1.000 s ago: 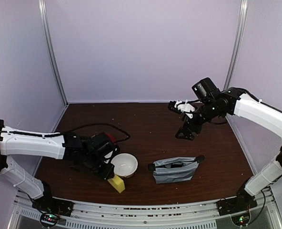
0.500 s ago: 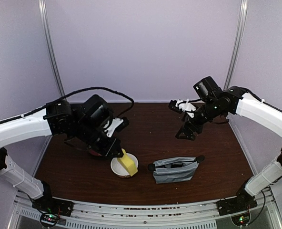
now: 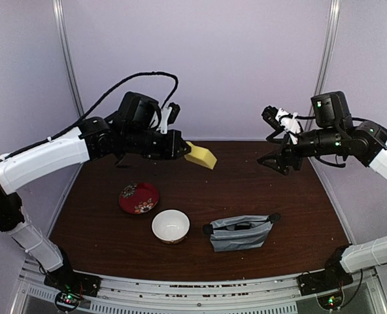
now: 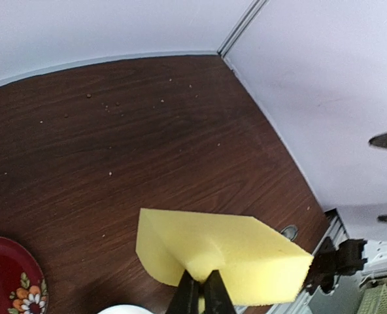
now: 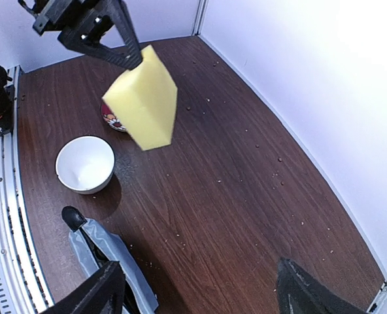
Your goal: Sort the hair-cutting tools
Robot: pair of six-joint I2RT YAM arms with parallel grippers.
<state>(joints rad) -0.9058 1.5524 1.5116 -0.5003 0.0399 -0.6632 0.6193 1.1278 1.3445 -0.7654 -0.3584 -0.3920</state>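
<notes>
Pouch first: nearest the arm bases, low beneath the right hand [image 3: 272,139] and a little to its left, a grey pouch [image 3: 238,233] lies flat on the bench [image 3: 246,190]. A black tip [image 3: 274,216] pokes from one end and dark shapes show in its mouth. The hair-cutting tools are nowhere in the open, so they are probably inside, though none can be made out. Just left of the pouch, well below the left hand [image 3: 182,148], stands a white bowl [image 3: 170,226] with nothing in it. Beyond it sits a red patterned plate [image 3: 139,197], also bare. Farther back and high up, the left hand is clamped shut on the edge of a yellow sponge [image 3: 201,156], carried in the air toward the right hand. The right hand hangs opposite, its fingers spread wide and holding nothing. No tool appears sorted yet; the step in hand looks like moving the sponge. Next, I judge, the right hand should close on the sponge and take it over from the left hand.
</notes>
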